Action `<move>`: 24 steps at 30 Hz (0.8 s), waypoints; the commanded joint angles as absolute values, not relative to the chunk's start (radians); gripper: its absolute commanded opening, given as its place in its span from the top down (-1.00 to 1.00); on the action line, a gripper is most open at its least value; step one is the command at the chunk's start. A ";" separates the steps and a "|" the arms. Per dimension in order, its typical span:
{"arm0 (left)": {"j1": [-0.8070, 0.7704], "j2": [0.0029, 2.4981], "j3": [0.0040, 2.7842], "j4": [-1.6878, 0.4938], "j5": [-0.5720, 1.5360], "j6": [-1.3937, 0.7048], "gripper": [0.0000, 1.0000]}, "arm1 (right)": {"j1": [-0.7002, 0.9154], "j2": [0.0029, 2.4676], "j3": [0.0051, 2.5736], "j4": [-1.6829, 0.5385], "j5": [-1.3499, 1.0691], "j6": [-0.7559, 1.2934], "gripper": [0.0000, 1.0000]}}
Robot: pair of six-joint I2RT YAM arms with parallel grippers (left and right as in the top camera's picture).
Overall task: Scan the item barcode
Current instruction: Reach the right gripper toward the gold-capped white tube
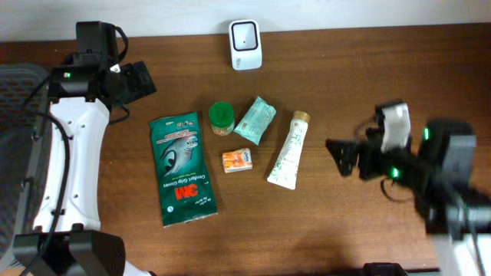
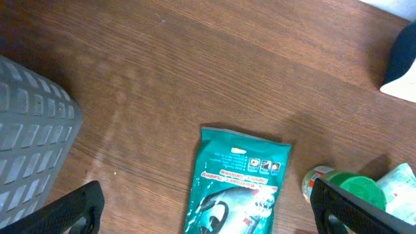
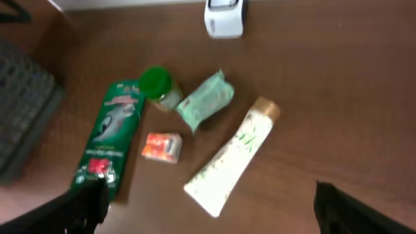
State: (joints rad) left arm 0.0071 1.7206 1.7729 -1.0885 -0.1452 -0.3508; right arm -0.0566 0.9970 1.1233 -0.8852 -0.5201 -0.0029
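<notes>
At the left, near the grey basket (image 1: 15,107), we are holding our left jaws released and empty above the brown surface (image 1: 322,84). Across the middle the items are lying untouched: the green glove packet (image 1: 182,169), the green-lidded jar (image 1: 221,117), the small orange box (image 1: 238,160), the teal wipes pack (image 1: 255,119) and the white tube (image 1: 289,150), with the white scanner (image 1: 245,44) standing apart at the far edge. At the right we are hovering our right jaws, likewise spread and empty, near the tube without touching it.

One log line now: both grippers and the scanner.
left gripper open, empty | right gripper open, empty | white boxy barcode scanner at far table edge
</notes>
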 commanded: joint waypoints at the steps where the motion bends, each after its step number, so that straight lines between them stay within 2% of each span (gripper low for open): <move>1: 0.010 1.719 1.783 -1.086 -0.142 -0.335 -0.99 | -0.059 1.191 1.284 -0.994 -0.558 -0.006 -0.96; 8: 0.010 1.719 1.783 -1.086 -0.142 -0.335 -0.99 | -0.059 1.502 1.311 -0.931 -0.629 -0.006 -0.97; 11: 0.010 1.719 1.783 -1.086 -0.142 -0.335 -0.99 | -0.058 1.591 1.311 -0.921 -0.629 0.027 -0.73; 15: 0.010 1.719 1.783 -1.086 -0.142 -0.335 -0.99 | -0.044 1.718 1.311 -0.903 -0.624 0.084 -0.58; 19: 0.010 1.719 1.783 -1.086 -0.142 -0.335 -0.99 | -0.011 1.819 1.311 -0.867 -0.611 0.128 -0.50; 24: 0.010 1.719 1.783 -1.086 -0.142 -0.335 -0.99 | 0.028 1.848 1.311 -0.809 -0.526 0.192 -0.49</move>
